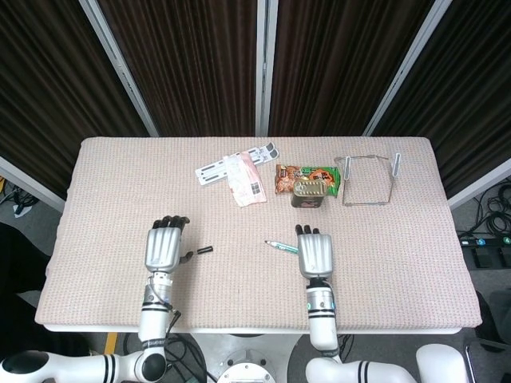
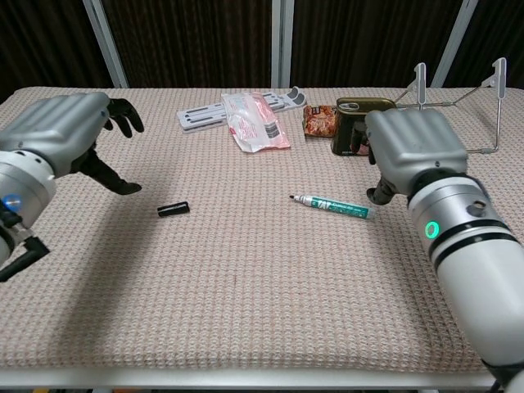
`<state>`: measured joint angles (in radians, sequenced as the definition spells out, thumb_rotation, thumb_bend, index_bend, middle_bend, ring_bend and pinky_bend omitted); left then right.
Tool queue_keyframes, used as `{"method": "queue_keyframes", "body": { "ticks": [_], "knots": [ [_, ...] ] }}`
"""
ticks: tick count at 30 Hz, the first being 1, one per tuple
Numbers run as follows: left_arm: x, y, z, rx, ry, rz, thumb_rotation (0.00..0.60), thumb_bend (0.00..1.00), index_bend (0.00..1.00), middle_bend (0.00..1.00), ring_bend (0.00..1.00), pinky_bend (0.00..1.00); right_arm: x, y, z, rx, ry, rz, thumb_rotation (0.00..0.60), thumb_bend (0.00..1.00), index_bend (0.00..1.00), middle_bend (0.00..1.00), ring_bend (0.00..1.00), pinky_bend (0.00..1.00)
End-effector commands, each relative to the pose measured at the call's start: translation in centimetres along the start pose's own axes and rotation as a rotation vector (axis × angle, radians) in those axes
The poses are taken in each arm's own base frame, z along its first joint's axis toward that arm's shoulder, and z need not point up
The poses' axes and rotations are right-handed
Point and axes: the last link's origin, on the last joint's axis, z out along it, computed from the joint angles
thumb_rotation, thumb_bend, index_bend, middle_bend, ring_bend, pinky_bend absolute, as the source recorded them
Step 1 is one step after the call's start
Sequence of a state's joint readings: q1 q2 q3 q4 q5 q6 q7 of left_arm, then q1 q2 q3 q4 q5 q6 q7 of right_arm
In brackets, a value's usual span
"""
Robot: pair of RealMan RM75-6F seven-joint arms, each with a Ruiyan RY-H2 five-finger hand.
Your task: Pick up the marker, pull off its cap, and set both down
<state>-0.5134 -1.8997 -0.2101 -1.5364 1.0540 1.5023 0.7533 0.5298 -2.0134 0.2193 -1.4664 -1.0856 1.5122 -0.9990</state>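
Observation:
The uncapped green and white marker (image 2: 332,206) lies flat on the mat, its tip pointing left; the head view has the marker (image 1: 281,246) just left of my right hand (image 1: 316,255). Its small black cap (image 2: 173,209) lies apart on the mat, seen in the head view as the cap (image 1: 204,250) right of my left hand (image 1: 163,246). In the chest view my left hand (image 2: 64,131) hovers up and left of the cap, fingers spread, holding nothing. My right hand (image 2: 415,151) is beside the marker's rear end, empty.
At the back of the table (image 1: 104,183) lie a white packet with a plastic strip (image 1: 239,175), a snack bag (image 1: 307,177) with a tin can (image 1: 308,191) in front of it, and a wire stand (image 1: 369,180) at the right.

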Motion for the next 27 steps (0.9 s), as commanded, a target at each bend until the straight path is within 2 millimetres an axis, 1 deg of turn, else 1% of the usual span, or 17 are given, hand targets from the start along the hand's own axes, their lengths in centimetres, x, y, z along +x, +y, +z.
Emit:
{"method": "queue_keyframes", "body": {
  "ticks": [1,2,3,4,5,6,8,11,13,16,21,25,27],
  "knots": [
    [1.2,-2.6,-3.0,0.032,0.070,-0.038,0.600,0.08,0.30,0.30,0.25,0.30,1.2,4.5,-2.4,0.044,0.022,-0.041,0.600,0.11,0.31,0.37,0.32,0.46],
    [1.4,-3.2,-3.6,0.044,0.084,-0.044,0.600,0.08,0.30,0.30,0.24,0.29,1.4,5.9,-2.8,0.051,0.007,-0.076,0.600,0.11,0.27,0.33,0.23,0.32],
    [1.5,-4.0,-4.5,0.059,0.105,-0.053,0.600,0.07,0.30,0.30,0.23,0.28,1.7,7.7,-3.3,0.056,-0.020,-0.118,0.600,0.11,0.21,0.27,0.12,0.17],
    [1.6,-4.7,-5.4,0.075,0.129,-0.069,0.600,0.07,0.30,0.29,0.22,0.26,2.2,9.5,-3.7,0.050,-0.041,-0.141,0.600,0.12,0.16,0.22,0.05,0.07],
    [1.6,-5.2,-6.1,0.088,0.147,-0.081,0.600,0.06,0.30,0.29,0.20,0.25,2.4,10.6,-4.1,0.039,-0.051,-0.144,0.600,0.12,0.14,0.19,0.02,0.02],
    [1.6,-5.7,-6.8,0.101,0.166,-0.090,0.600,0.06,0.29,0.28,0.19,0.23,2.6,11.7,-4.5,0.030,-0.059,-0.145,0.600,0.12,0.12,0.17,0.00,0.00],
    [1.4,-6.7,-8.3,0.133,0.195,-0.096,0.600,0.05,0.27,0.25,0.16,0.20,2.6,13.7,-5.5,0.021,-0.077,-0.149,0.600,0.12,0.10,0.16,0.00,0.00],
    [1.0,-7.8,-10.0,0.172,0.199,-0.104,0.600,0.04,0.24,0.22,0.14,0.18,2.0,15.6,-7.2,0.023,-0.100,-0.140,0.600,0.12,0.09,0.13,0.00,0.00],
    [1.0,-8.3,-10.8,0.176,0.198,-0.098,0.600,0.04,0.24,0.22,0.14,0.18,1.3,16.1,-8.2,0.029,-0.106,-0.126,0.600,0.12,0.08,0.12,0.00,0.00],
    [0.9,-8.9,-11.8,0.158,0.206,-0.067,0.600,0.04,0.24,0.22,0.14,0.17,0.1,16.6,-9.7,0.035,-0.112,-0.091,0.600,0.12,0.07,0.11,0.00,0.00],
    [0.2,-10.1,-13.4,0.138,0.193,-0.002,0.600,0.04,0.23,0.22,0.14,0.16,-1.8,16.6,-11.8,0.035,-0.148,-0.008,0.600,0.12,0.05,0.09,0.00,0.00],
    [-0.4,-11.2,-14.2,0.143,0.163,0.066,0.600,0.04,0.23,0.22,0.14,0.15,-2.3,16.4,-12.6,0.029,-0.131,-0.002,0.600,0.12,0.04,0.09,0.00,0.00],
    [-0.7,-11.4,-14.5,0.148,0.148,0.054,0.600,0.04,0.23,0.22,0.14,0.15,-2.4,16.2,-12.8,0.031,-0.121,-0.004,0.600,0.12,0.04,0.09,0.00,0.00]
  ]
}}
